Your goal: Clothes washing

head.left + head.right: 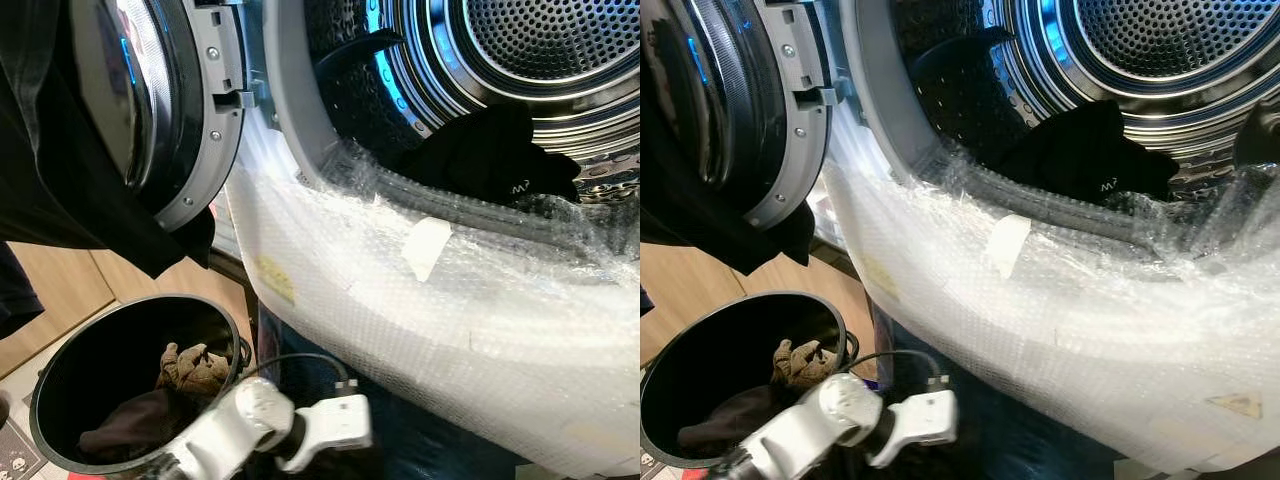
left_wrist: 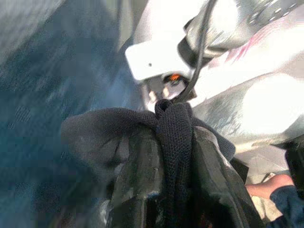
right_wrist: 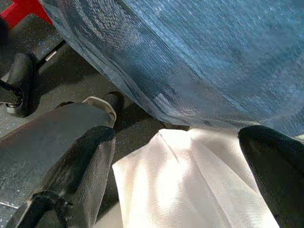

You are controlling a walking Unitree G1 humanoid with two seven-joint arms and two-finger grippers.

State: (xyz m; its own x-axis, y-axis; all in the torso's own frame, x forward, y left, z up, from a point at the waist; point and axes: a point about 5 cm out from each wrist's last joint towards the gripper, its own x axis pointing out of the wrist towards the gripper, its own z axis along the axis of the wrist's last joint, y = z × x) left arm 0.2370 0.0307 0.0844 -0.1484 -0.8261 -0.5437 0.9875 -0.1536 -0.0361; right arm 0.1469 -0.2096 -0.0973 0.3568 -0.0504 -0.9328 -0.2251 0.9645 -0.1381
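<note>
Dark garment (image 2: 173,142), seemingly knitted, pinched in left pincer (image 2: 173,190).

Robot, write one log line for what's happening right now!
left gripper: shut on black garment | right gripper: open | drum: dark clothes | bin: more clothes

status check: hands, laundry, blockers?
Left hand shut on black garment, low by the bin. Right hand open, near floor. Another black garment in drum. Door open, nothing blocking.
</note>
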